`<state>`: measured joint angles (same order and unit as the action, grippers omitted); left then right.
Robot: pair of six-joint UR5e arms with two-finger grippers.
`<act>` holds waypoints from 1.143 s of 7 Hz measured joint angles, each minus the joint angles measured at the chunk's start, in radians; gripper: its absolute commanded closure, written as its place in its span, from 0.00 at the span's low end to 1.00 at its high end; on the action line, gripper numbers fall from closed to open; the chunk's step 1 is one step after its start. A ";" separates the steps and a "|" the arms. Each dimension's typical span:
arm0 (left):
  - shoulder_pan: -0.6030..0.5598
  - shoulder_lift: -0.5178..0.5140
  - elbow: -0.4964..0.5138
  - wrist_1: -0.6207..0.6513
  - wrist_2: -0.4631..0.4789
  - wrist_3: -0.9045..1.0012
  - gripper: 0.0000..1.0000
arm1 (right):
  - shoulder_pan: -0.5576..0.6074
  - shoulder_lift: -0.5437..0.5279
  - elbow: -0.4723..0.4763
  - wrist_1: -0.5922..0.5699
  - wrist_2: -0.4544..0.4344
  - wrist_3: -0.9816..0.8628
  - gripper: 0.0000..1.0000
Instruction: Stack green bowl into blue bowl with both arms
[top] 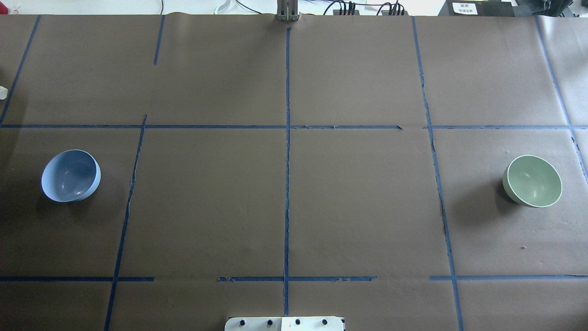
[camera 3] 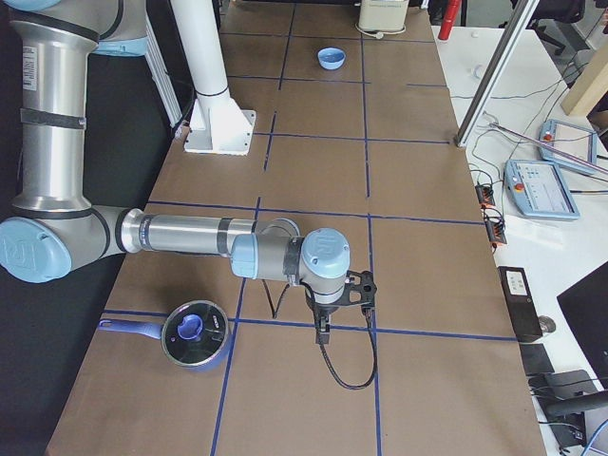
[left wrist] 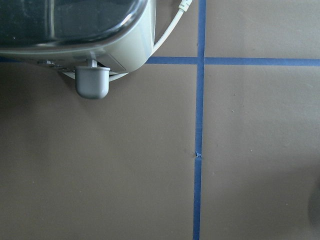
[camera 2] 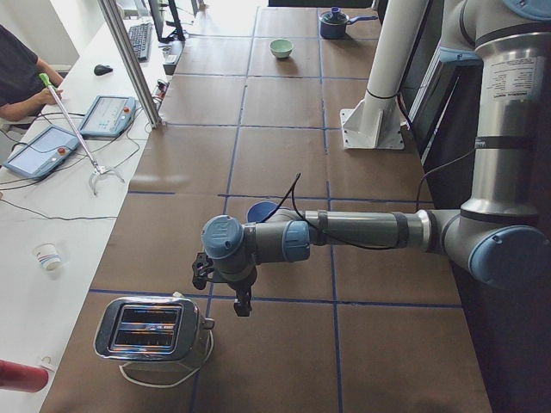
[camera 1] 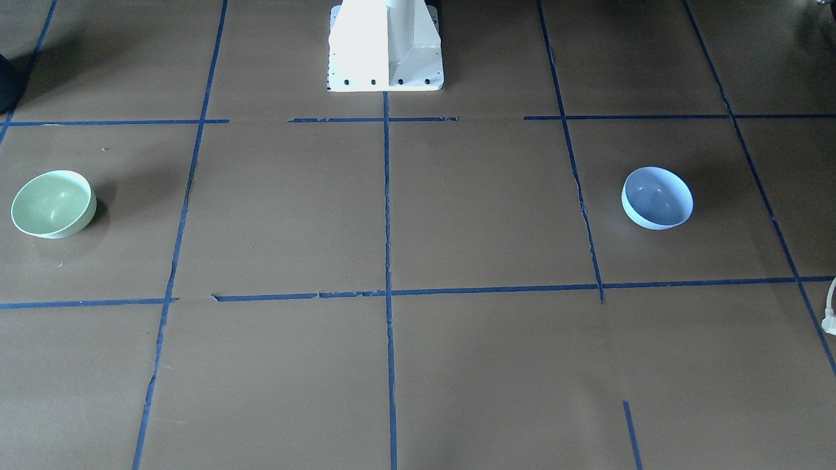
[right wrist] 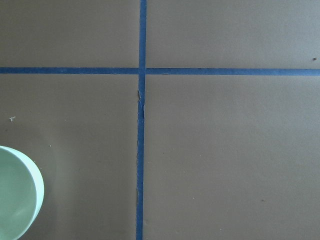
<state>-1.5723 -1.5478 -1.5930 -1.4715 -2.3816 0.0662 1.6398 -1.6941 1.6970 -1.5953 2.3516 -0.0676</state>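
On the table (top: 358,207), well apart: green bowl (top: 533,180) at right middle of the overhead view, blue bowl (top: 71,175) at left middle, presumably one per arm. Left tool (camera 2: 225,288) and right tool (camera 3: 344,302) hanging above bare table, touching neither bowl; fingers of both wide apart.

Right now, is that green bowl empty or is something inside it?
Empty. The green bowl sits mouth up, and the overhead and front views show only its bare glossy inside.
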 measured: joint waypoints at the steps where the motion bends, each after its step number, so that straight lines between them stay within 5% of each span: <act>1: 0.000 0.000 0.000 -0.001 0.000 0.001 0.00 | 0.000 -0.001 0.000 0.000 0.000 0.000 0.00; 6: 0.004 -0.004 -0.036 -0.001 -0.010 -0.022 0.00 | -0.001 0.005 0.005 0.000 0.001 0.003 0.00; 8: 0.063 -0.005 -0.064 -0.075 -0.064 -0.182 0.00 | -0.001 0.010 0.011 0.001 0.003 0.004 0.00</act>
<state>-1.5097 -1.5532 -1.6573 -1.5464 -2.4459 -0.1153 1.6385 -1.6840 1.7078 -1.5947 2.3547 -0.0641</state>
